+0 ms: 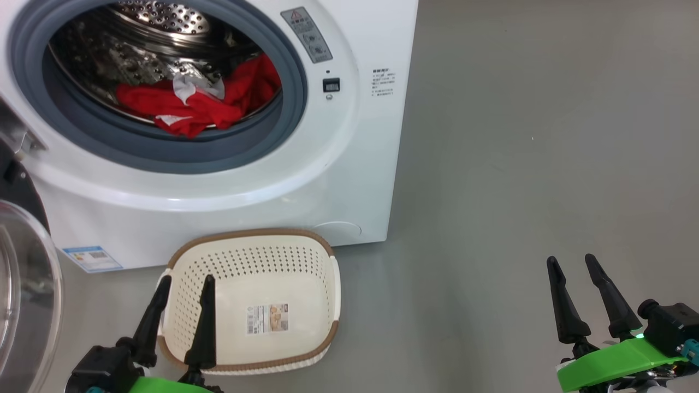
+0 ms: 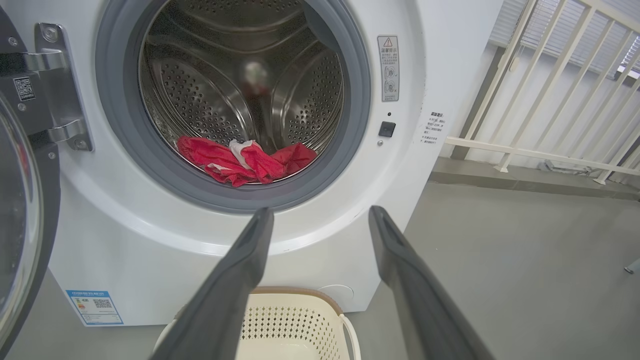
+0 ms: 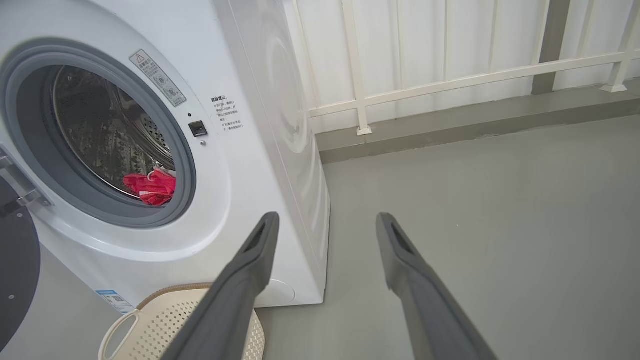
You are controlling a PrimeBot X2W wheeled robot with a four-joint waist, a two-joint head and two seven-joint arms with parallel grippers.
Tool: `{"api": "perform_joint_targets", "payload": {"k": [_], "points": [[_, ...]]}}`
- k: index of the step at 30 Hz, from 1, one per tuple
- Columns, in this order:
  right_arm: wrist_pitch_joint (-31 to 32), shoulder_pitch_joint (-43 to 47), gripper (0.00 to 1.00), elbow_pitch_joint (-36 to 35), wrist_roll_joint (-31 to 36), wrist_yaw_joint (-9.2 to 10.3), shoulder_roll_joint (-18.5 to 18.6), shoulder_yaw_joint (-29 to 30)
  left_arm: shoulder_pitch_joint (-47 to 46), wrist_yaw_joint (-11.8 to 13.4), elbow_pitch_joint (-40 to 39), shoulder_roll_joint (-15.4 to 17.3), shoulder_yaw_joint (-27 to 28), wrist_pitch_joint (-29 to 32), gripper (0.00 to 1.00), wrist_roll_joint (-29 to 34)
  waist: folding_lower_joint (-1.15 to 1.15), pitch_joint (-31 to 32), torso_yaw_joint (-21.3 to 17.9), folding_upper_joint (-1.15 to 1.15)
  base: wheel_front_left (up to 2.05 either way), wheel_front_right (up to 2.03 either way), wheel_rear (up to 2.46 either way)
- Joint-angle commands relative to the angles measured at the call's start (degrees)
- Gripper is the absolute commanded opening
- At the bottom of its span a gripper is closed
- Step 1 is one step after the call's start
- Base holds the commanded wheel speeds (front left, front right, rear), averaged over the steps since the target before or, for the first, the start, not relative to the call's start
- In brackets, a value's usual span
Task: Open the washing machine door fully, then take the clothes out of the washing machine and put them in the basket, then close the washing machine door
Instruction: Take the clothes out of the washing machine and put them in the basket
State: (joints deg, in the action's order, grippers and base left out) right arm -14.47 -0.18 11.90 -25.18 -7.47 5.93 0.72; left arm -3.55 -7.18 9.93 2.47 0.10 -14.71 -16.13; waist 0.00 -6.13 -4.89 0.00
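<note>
Upper left, bright red fabric clothes (image 1: 246, 90) lie inside the white boxy washing machine (image 1: 349, 180); at the lower corners, left gripper (image 1: 187, 279) and right gripper (image 1: 571, 260) gape, holding nothing

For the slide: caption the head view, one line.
With the washing machine door open, clothes lie in the washing machine, basket on the floor before it, left gripper and right gripper open.

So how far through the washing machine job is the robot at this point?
Done: the washing machine door stands open on the left. In hand: nothing; the left gripper by the basket and the right gripper both have jaws open and empty. Left: the clothes lie inside the washing machine, none are in the basket, and the door needs closing afterwards.
</note>
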Motion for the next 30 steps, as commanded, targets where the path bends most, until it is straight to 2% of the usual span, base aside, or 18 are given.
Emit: {"api": "perform_joint_targets", "payload": {"k": [1,16,30], "points": [[-0.52,-1.19,1.0,-1.61,-0.61,-0.02,0.75,-1.44,-1.75,-0.31,-1.55,0.73,1.6,-0.29,1.0,0.24,0.0,0.01,0.01,0.0,1.02,-1.02,0.0],[-0.52,-1.76,1.0,-1.72,-0.82,-0.02,0.63,-1.59,-2.5,-0.31,-1.47,0.65,0.98,-0.29,1.0,-0.2,0.0,-0.74,0.29,0.0,1.14,-1.16,0.03],[-0.52,-2.47,1.0,-1.64,-0.91,-0.02,0.7,-1.86,-3.02,-0.31,0.96,0.69,0.7,-0.29,1.0,1.64,0.0,-1.75,0.12,0.0,0.12,-0.12,0.0]]}}
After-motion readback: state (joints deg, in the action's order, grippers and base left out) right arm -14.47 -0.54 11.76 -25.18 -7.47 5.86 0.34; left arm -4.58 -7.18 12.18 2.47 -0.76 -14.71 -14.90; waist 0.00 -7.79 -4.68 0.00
